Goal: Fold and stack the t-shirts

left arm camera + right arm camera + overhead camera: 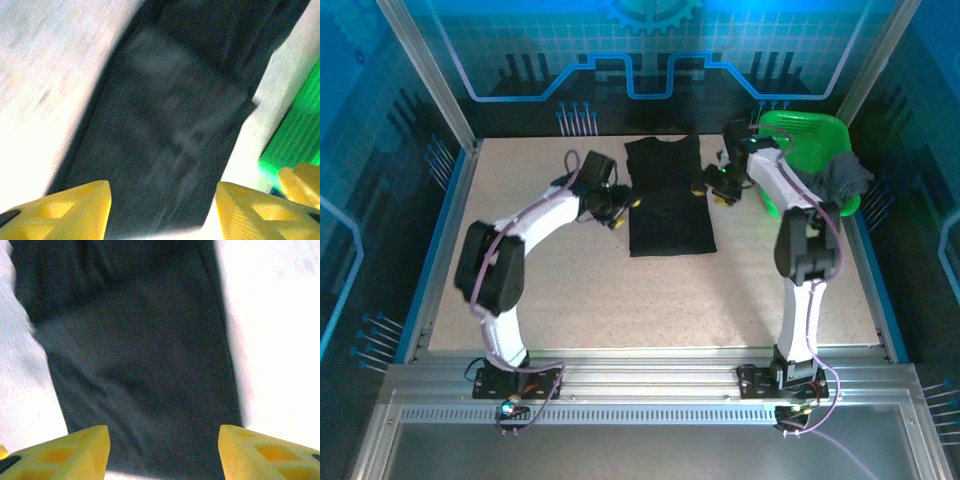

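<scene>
The left claw (620,207) and the right claw (717,190) are standing open, holding nothing, beside the black cloth t-shirt (668,200) lying flat at upper centre. The dark grey cloth t-shirt (848,178) is hanging on the bright green plastic mesh basket (800,135), upper right.

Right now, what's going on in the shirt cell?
Two arms are working a black t-shirt, which lies flat on the table as a long rectangle, sleeves apparently folded in. The left hand and right hand flank it, both open, holding nothing. A dark grey t-shirt hangs over the green basket, not yet folded.
</scene>
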